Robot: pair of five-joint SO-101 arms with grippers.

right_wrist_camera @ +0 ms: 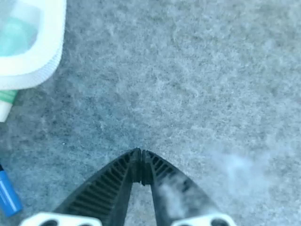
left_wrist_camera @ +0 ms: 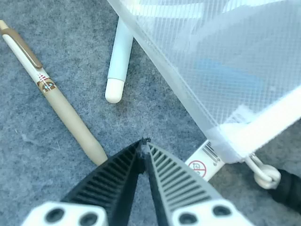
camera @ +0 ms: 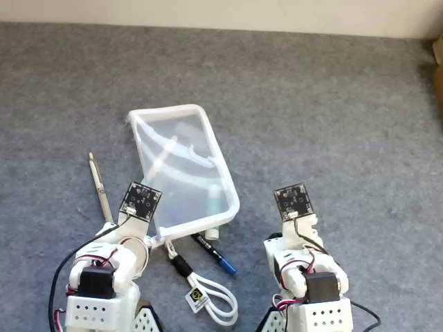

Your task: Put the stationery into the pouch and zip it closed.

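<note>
Bench (camera: 332, 104): covered in grey felt, carrying two arms and a scatter of stationery.
Pouch (camera: 166, 109): clear mesh with a white rim, lying flat at mid-bench and slanted. Its near end sits between the arms, closer to the left one, and pale items show through the mesh.
Left arm (camera: 104, 277): at the near left edge, its wrist above the pouch's near left corner.
Right arm (camera: 311, 283): at the near right edge, well apart from the pouch and over bare felt.
Left gripper (left_wrist_camera: 143, 143): low over the felt, its ribbed fingers (left_wrist_camera: 117, 174) pressed together and empty. The tips are just beside the beige pen's end and near the pouch corner.
Right gripper (right_wrist_camera: 141, 155): its fingers (right_wrist_camera: 110, 183) are closed tip to tip with nothing between them.
Cable (camera: 208, 283): a white loop with a black plug and a tag, lying between the arms near the pouch's near end.
Beige pen (left_wrist_camera: 59, 101): brown clip, lying on the felt left of the pouch and apart from it.
White pen (left_wrist_camera: 118, 56): beside the beige pen, with one end running under the pouch's edge.
Blue pen (camera: 213, 252): black barrel and blue cap, on the felt just beyond the pouch's near rim.
Tube (camera: 213, 232): white with a green band, its end poking past the pouch's near rim. It cannot be told whether it lies inside or beneath.
</note>
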